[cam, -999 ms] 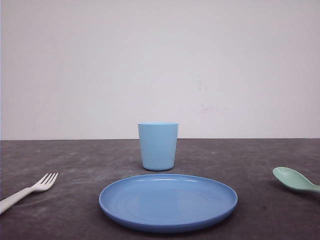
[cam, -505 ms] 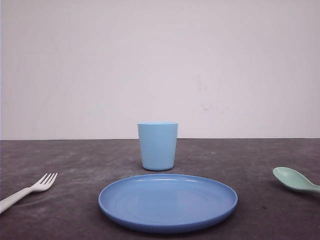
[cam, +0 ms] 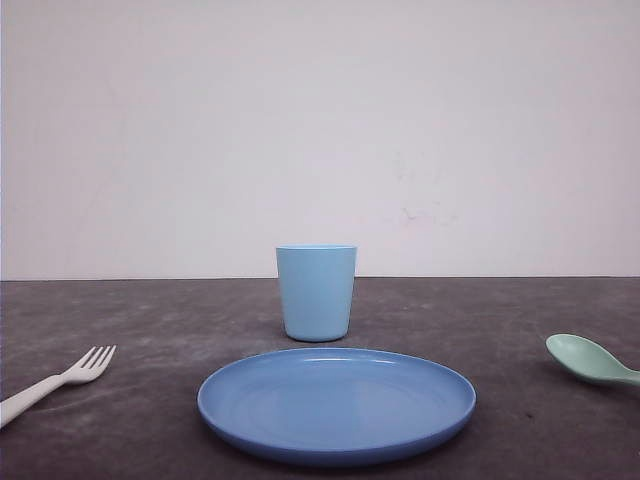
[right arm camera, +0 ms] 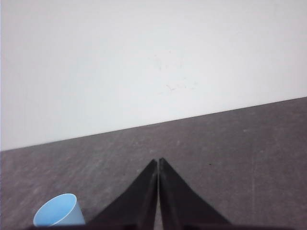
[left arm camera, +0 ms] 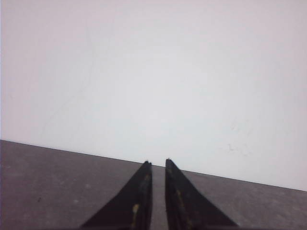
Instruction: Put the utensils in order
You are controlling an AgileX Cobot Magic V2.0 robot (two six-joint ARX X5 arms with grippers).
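Both utensils, fork [cam: 55, 381] far left and spoon [cam: 592, 361] far right, lie untouched on the tabletop [cam: 150, 330]; left fingers [left arm camera: 145, 170] nearly closed, right fingers [right arm camera: 154, 166] closed, both empty.

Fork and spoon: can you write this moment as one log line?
fork: on table, left of plate | spoon: on table, right | left pincer: shut, empty | right pincer: shut, empty

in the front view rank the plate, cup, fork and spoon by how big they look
1. Plate, clearly the widest.
2. Cup.
3. Fork and spoon: unranked. Both run off the picture's edge, so their full lengths are hidden. The cup also stands farther back than the plate, which makes it look smaller.
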